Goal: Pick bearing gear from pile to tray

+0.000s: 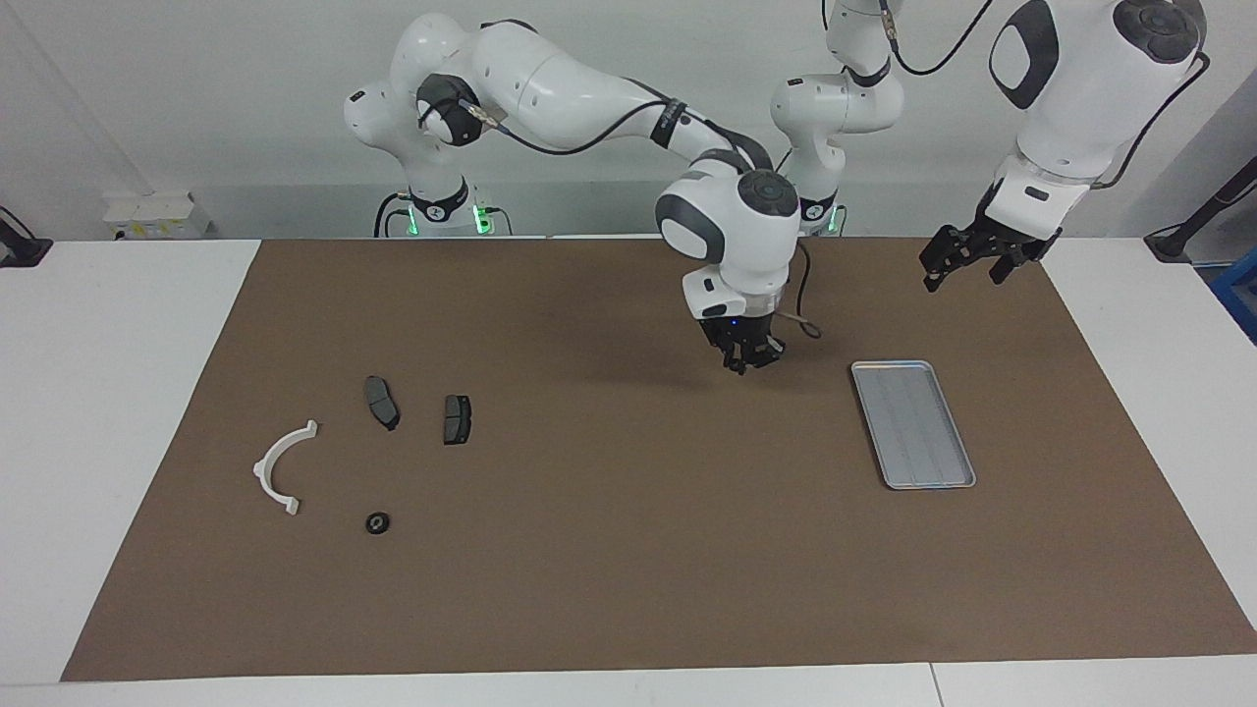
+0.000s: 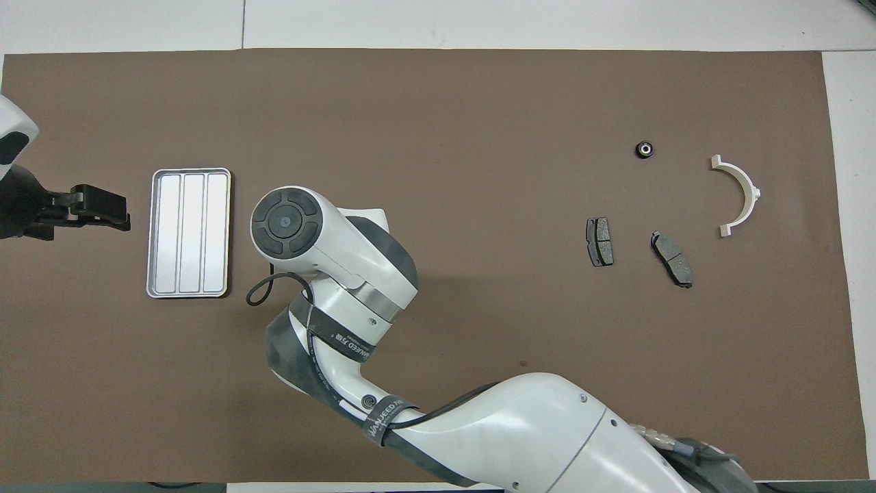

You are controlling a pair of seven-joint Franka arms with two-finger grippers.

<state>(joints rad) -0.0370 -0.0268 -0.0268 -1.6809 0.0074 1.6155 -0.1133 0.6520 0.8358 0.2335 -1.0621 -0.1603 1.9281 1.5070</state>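
The pile lies at the right arm's end of the mat: a white semicircular bracket [image 1: 280, 467] [image 2: 740, 195], two dark grey brake pads [image 1: 381, 403] [image 1: 457, 419] [image 2: 599, 242] [image 2: 672, 258] and one small black round piece [image 1: 378, 522] [image 2: 645, 148]. The silver tray [image 1: 913, 422] [image 2: 189, 233] lies empty toward the left arm's end. My right gripper [image 1: 746, 359] hangs above the mat beside the tray; whether it holds anything is hidden, and in the overhead view its own wrist covers it. My left gripper [image 1: 967, 263] [image 2: 102, 209] waits, open and empty, above the mat's edge beside the tray.
A brown mat [image 1: 628, 550] covers most of the white table. A black cable loop [image 1: 800, 326] hangs from the right wrist. A white box [image 1: 157, 211] sits at the table's edge near the right arm's base.
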